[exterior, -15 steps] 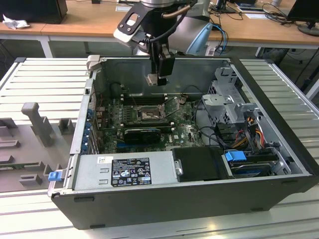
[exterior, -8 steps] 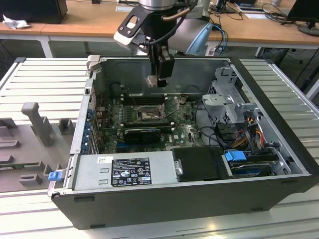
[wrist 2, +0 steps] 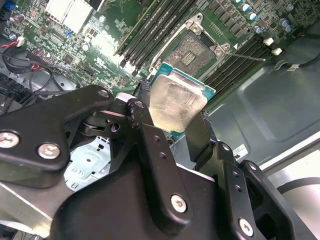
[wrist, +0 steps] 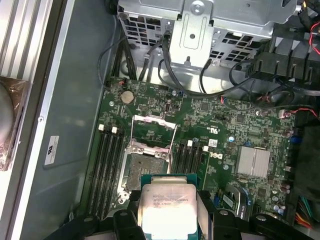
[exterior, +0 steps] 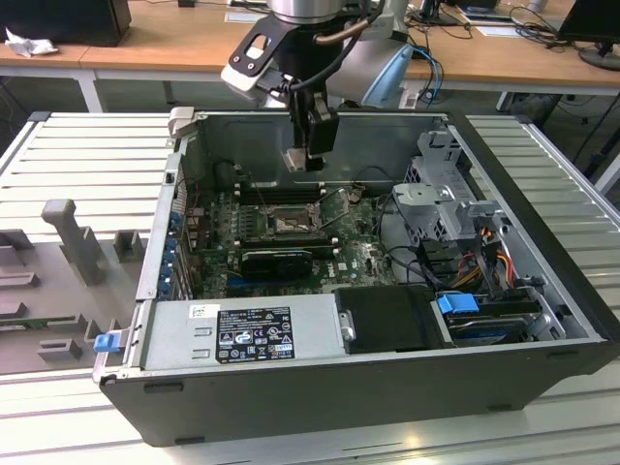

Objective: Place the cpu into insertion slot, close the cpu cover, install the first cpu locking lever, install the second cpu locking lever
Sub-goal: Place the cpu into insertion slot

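The cpu [wrist 2: 176,100], a square chip with a pale metal face on a green-edged board, is clamped between the black fingers [wrist 2: 199,135] of my gripper [wrist 2: 174,112], which is shut on it. In the exterior view the gripper [exterior: 310,155] hangs inside the open computer case, above the motherboard. The insertion slot [wrist: 140,167] lies open just beyond the held cpu [wrist: 167,207], its greyish pin field [wrist 2: 189,51] exposed and partly hidden by the chip. The cpu cover [wrist: 133,131], a thin metal frame with a window, is swung back off the slot. A thin wire lever [wrist 2: 248,58] sticks out to one side.
Long black memory slots [wrist: 110,165] flank the socket. A metal drive cage [wrist: 200,30] with cables stands past the board, and a silver heatsink [wrist: 254,162] sits off to the side. In the exterior view, a power supply [exterior: 242,334] and a flat black cover lie nearer the camera.
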Robot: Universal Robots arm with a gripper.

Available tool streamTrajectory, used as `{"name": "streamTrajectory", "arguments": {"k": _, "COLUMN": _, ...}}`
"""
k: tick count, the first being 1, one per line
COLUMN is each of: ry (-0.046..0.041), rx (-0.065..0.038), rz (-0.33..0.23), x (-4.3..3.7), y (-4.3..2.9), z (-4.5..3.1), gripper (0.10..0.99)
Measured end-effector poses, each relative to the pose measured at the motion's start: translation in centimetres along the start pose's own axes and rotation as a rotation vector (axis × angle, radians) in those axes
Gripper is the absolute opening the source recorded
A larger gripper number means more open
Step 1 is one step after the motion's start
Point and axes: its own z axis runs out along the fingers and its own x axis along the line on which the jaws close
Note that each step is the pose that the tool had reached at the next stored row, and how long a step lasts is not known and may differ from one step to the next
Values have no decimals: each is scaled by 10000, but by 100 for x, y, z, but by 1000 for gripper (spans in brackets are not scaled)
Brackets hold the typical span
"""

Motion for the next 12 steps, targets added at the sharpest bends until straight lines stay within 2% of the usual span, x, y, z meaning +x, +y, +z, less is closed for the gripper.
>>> {"name": "streamTrajectory", "arguments": {"k": 12, "ry": 0, "rx": -1, "rz": 13, "x": -2, "y": -5, "z": 62, "gripper": 525}}
